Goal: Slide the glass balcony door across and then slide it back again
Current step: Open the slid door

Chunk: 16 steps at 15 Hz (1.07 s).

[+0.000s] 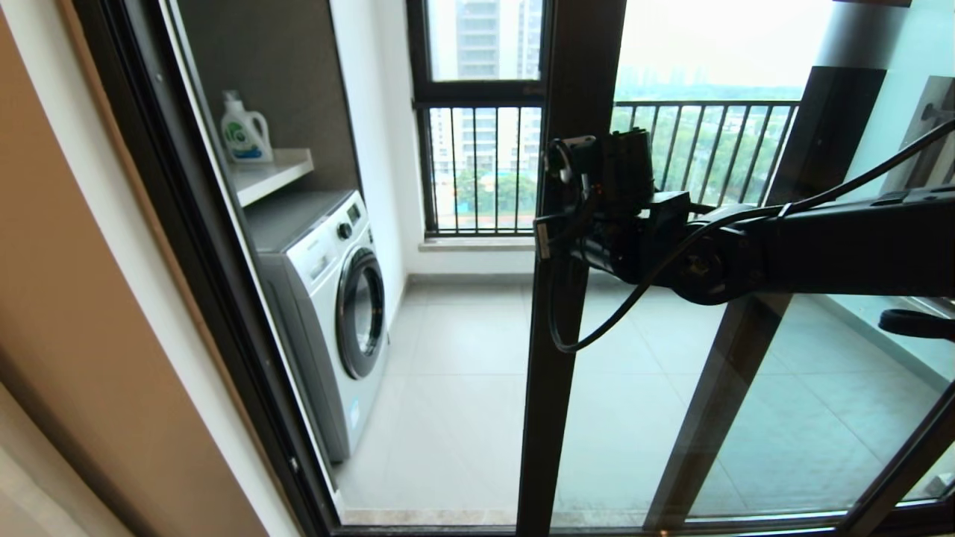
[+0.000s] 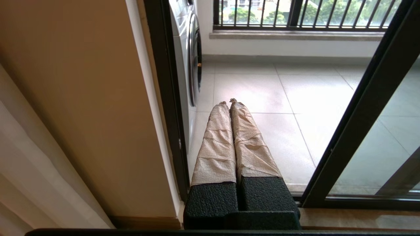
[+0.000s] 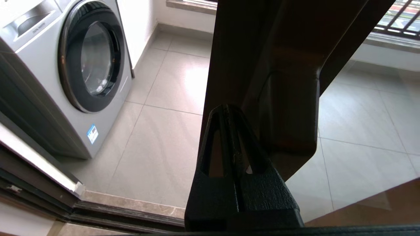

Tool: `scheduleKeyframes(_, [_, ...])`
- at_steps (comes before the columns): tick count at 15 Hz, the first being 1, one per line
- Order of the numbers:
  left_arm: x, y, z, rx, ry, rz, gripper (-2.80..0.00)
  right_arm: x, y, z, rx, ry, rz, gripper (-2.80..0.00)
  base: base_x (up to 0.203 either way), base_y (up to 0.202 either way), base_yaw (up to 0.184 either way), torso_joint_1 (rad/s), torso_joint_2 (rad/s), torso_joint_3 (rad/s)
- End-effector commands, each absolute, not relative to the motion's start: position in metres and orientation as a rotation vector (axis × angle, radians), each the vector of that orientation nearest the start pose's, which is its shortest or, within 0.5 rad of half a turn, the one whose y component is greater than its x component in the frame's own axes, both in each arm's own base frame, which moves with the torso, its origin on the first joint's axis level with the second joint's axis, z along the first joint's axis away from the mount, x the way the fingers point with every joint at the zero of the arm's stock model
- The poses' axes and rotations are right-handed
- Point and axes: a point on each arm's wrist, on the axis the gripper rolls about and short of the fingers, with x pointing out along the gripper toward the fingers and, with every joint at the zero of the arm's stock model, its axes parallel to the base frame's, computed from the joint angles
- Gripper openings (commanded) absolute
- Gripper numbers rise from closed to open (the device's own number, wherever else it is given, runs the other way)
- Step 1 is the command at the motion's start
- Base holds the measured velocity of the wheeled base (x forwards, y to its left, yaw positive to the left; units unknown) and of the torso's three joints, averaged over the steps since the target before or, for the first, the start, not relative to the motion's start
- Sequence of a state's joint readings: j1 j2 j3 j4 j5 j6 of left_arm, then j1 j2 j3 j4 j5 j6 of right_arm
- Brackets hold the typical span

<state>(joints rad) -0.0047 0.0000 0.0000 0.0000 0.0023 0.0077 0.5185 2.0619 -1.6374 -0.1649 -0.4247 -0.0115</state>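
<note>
Closest to the head camera, right arm reaches in from the right edge across the frame, wrist at the vertical stile of the glass balcony door [image 1: 556,388]. Right gripper [image 3: 226,109] has its black fingers pressed together, nothing between them, tips right up against the dark door frame; in the right wrist view the bar handle [image 3: 290,108] sits just beside the fingers, toward the glass side. Can't tell whether the tips actually touch the stile or only sit in front of it

Left gripper [image 2: 228,102] is low, near the door sill [image 2: 344,218], fingers wrapped in tan tape and closed flush against each other, holding nothing, pointing out through the opening toward the balcony floor

Door panel stands partway across: leading stile roughly mid-frame in the head view, glass to its right, open gap to its left up to the fixed outer frame [image 1: 186,224]. A second dark-framed upright shows through the glass further right

Beyond the gap: tiled floor [image 1: 462,388], then a front-load washing machine [image 1: 336,298] against the left wall, white shelf above it with a detergent bottle [image 1: 244,130]. Farthest back: window with black railing bars [image 1: 481,164], buildings and trees outside
</note>
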Motion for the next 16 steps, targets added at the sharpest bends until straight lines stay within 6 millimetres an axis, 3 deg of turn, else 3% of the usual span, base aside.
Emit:
scheduleKeyframes(1, [-0.023,0.0,0.076,0.008,0.001,-0.002,-2.8,0.374,0.188,0.247,-0.118,0.213,0.064,-2.8,0.0,0.0,0.0,0.0,0.0,0.0])
scheduleKeyframes(7, [-0.023,0.0,0.076,0.008,0.002,-0.002,-2.8,0.375,0.147,0.24,-0.109,0.212,-0.026,-2.8,0.0,0.0,0.0,0.0,0.0,0.0])
scheduleKeyframes(16, [-0.023,0.0,0.076,0.008,0.002,-0.002,-2.8,0.361,0.107,0.255,-0.089,0.194,-0.102,-2.8,0.0,0.0,0.0,0.0,0.0,0.0])
